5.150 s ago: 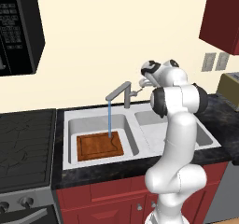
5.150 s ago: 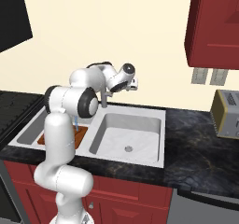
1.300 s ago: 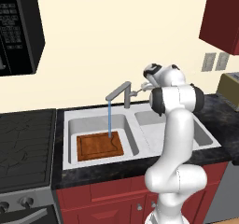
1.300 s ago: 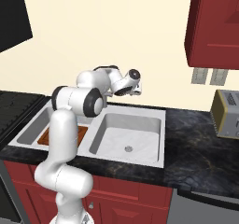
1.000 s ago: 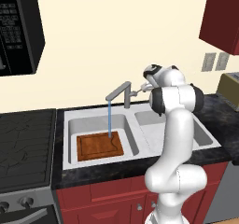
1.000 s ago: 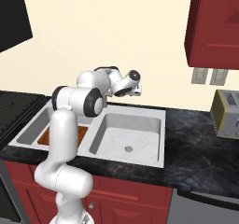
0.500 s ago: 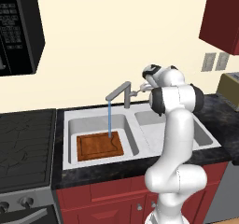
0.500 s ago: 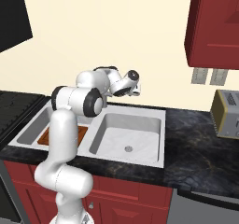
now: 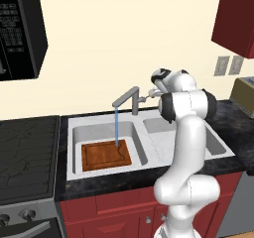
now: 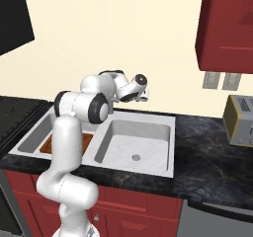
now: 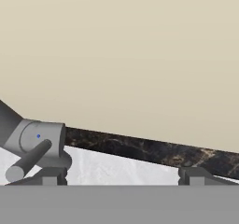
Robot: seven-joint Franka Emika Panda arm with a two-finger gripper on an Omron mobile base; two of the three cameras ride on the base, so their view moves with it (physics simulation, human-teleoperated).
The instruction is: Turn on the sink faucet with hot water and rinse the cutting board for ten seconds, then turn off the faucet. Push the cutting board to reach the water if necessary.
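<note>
The cutting board (image 9: 106,155) is lying flat on the floor of the deep left basin of the sink (image 9: 74,133), and its far edge is being struck by the water (image 9: 116,127), a thin blue stream falling from the spout of the sink faucet (image 9: 126,97). The gripper (image 9: 151,90) is being held just right of the faucet post, by the small lever handle (image 11: 29,160). In the hand view its fingertips (image 11: 52,174) are being kept well apart, with nothing pinched between them. A toaster (image 10: 240,120) is being shown on the black counter (image 10: 207,154) further right.
</note>
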